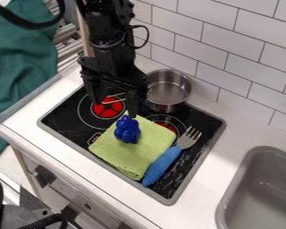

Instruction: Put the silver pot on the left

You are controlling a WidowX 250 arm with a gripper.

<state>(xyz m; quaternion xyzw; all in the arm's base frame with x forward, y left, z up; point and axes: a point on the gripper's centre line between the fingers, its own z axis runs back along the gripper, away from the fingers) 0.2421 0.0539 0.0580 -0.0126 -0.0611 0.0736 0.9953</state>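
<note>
Camera view has your tool [114, 101] hanging open just behind the green cloth [128, 155]. Blue knobbly thing [127, 129] sits on the cloth, so lift clear. Silver pot [168, 91] is behind the cloth, rightward: probably light, stiff, kinda slippery. I'd pinch its rim [164, 70]. Fork [169, 160] along the cloth's right side shouldn't block you.
</note>
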